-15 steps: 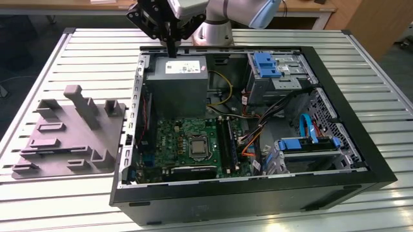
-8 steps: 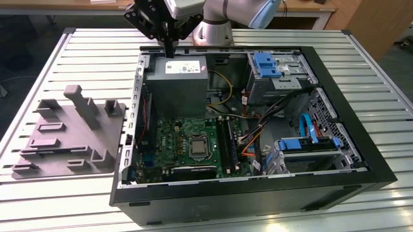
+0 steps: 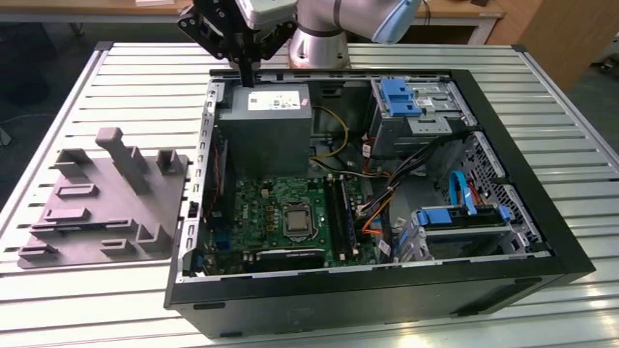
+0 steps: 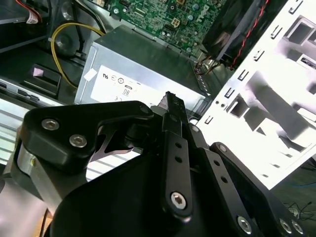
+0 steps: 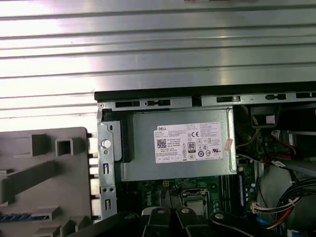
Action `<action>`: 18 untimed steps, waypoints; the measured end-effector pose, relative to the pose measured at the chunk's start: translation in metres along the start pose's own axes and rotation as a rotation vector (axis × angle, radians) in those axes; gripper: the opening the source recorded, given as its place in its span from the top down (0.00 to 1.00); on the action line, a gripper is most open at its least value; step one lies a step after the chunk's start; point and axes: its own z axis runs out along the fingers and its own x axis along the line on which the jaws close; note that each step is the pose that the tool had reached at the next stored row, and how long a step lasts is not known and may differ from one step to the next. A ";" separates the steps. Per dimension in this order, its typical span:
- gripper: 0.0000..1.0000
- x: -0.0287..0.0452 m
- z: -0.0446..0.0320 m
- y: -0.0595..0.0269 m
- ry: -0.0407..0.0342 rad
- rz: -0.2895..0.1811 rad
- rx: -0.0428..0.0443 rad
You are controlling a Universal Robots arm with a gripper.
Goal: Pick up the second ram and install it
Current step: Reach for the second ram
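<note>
My gripper (image 3: 248,81) hangs over the far end of the open computer case (image 3: 387,290), just above the grey power-supply box (image 3: 263,119). In the second wrist view its fingers (image 4: 173,106) are pressed together, shut, and I see nothing between them, with the power-supply box (image 4: 143,64) below. The green motherboard (image 3: 271,210) carries the silver processor socket (image 3: 295,221). Beside it are the long dark memory slots (image 3: 341,210). I cannot tell the second ram apart from what sits in those slots.
A grey plastic tray (image 3: 106,210) with upright posts lies on the slatted metal table (image 3: 116,304) at the exterior view's left of the case. Blue drive cages (image 3: 401,98) and loose cables (image 3: 387,188) crowd the case's other half. The case walls stand up around the board.
</note>
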 end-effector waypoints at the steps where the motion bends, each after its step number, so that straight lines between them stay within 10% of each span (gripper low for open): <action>1: 0.90 0.0009 0.0001 -0.0001 0.0000 0.000 0.0000; 18: 0.90 0.0222 0.0007 -0.0017 0.0001 0.000 0.0001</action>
